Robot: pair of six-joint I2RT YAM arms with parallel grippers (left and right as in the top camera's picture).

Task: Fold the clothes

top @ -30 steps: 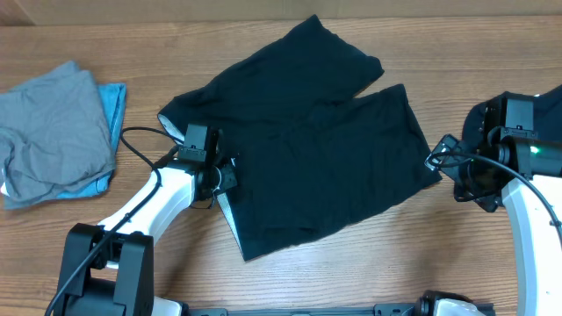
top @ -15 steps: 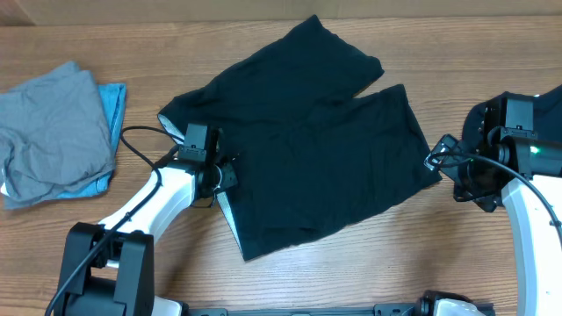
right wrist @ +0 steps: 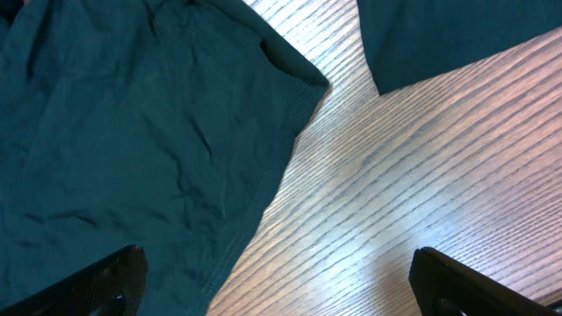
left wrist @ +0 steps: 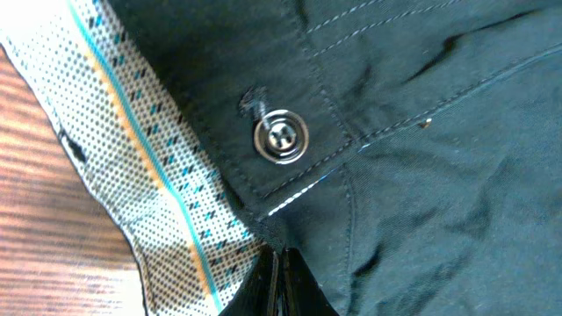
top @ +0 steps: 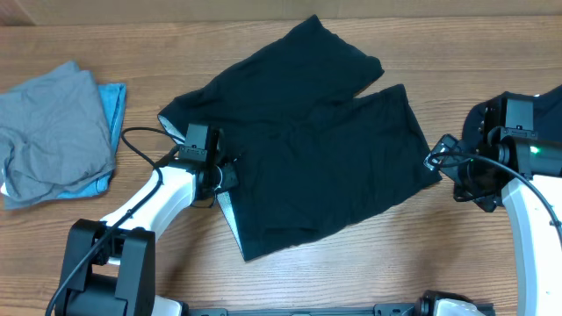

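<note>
Left of the black pants (top: 316,149), a grey-and-blue pile (top: 57,132) (left fingers (left wrist: 279,285) together on the pants' waistband (left wrist: 149,175), right fingers (right wrist: 97,281) apart)

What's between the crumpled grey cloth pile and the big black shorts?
Bare wooden table, crossed by the left arm's thin black cable; the overhead view shows it.

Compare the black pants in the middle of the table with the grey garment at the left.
The black pants lie spread flat, both legs showing; the grey garment sits bunched and wrinkled. The left gripper is shut on the black pants' waistband; no gripper touches the grey garment. The grey garment lies over a light-blue piece; the black pants rest straight on the table. Both are soft fabric.
</note>
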